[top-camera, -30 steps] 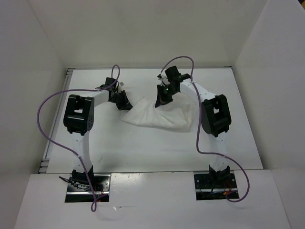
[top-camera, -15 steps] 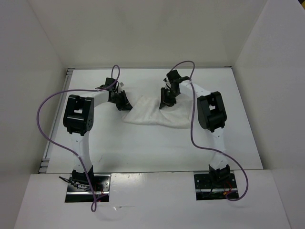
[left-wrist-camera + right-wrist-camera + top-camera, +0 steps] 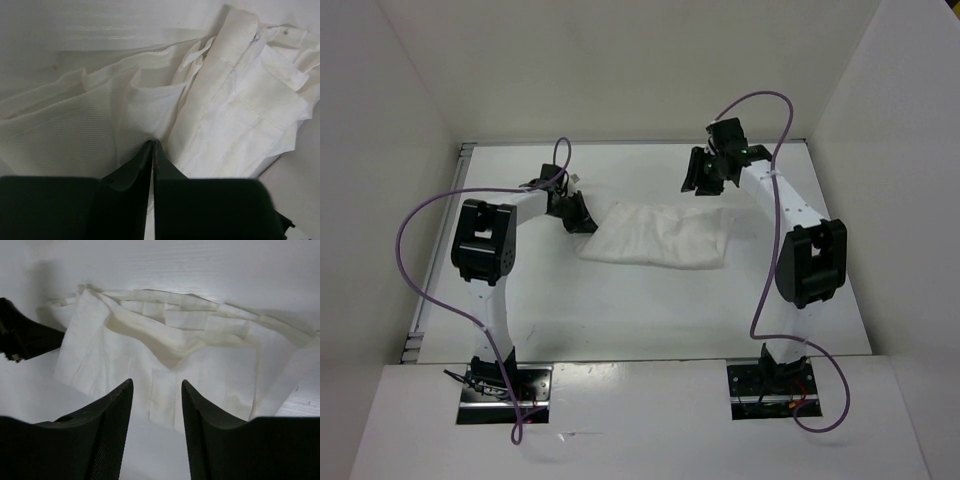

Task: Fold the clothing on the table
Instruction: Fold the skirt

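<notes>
left gripper (image 3: 582, 218): you have it clamped, fingers pressed flat together. The fabric folds run straight into the tips, so it is pinching the clothing (image 3: 660, 235) at its 10 o'clock corner.
right gripper (image 3: 698, 178): your jaws stand spread with a clear gap and nothing between them. It sits off the clothing toward 1 o'clock, apart from the fabric.
clothing: lies rumpled on the table (image 3: 620, 310), mid-table toward the far side, long axis running 9 to 3. The far edge is bunched in loose folds.
</notes>
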Robot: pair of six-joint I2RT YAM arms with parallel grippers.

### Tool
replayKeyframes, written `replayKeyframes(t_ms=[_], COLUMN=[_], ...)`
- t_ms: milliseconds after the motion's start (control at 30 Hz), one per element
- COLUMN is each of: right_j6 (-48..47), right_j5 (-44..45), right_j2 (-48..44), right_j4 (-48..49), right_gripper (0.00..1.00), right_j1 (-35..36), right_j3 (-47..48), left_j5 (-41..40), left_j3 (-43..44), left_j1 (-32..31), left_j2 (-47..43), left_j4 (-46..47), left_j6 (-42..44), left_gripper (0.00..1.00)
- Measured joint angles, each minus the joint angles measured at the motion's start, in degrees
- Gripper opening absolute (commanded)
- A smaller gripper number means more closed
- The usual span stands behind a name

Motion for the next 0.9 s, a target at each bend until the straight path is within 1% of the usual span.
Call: replayKeyframes(t_ms=[33,100,133,167,200,300,400,667,900], right_j6=[0.3,1.1,1.5,1.8,2.2,3.2,3.9,5.2,5.8], right_j5=[0.8,2.4,3.1,3.6,4.0,4.5,4.8,5.6,5.5], right_j2=[0.0,0.0,0.0,0.0,0.2,1.0,2.6,8.7,9.1], right_j4=[-0.1,-0.2,-0.5,-1.0,-1.7,-2.6,-2.5,-2.0,-1.8], right_gripper=[0.48,0.43,0.41,0.40,0.36,0.35,0.35,0.35,0.35], right_j1=[-0.3,-0.7,-0.8,-1.0,-1.2,-1.7,-2.6,-3.5,-3.6], right_j3=[-1.0,-4.0,-6.1,-7.8,-9.4,-12.2,-12.3,-13.7,-14.3], left_j5=[0.0,0.0,-0.4,-0.7,-1.2,-4.9,-7.0,-10.5,-12.3], left_j3=[-0.1,-0.3,-0.5,-0.8,-0.9,-0.9,0.3,2.8,4.8], left_j1=[0.0,0.0,0.0,0.0,-0.1,-0.5,-0.8,-3.7,-6.2], left_j2=[-0.2,-0.9,-1.6,-2.4,-3.4,-6.5,-8.1,-8.1,-5.9], left_j4=[-0.2,-0.4,-0.7,-1.0,-1.4,-2.8,-4.3,-5.6,-4.6], left_j6=[0.1,0.2,0.4,0.8,1.0,3.0,6.0,13.8,18.7], left_gripper=[0.21,0.42,0.59,0.63,0.66,0.70,0.70,0.69,0.67])
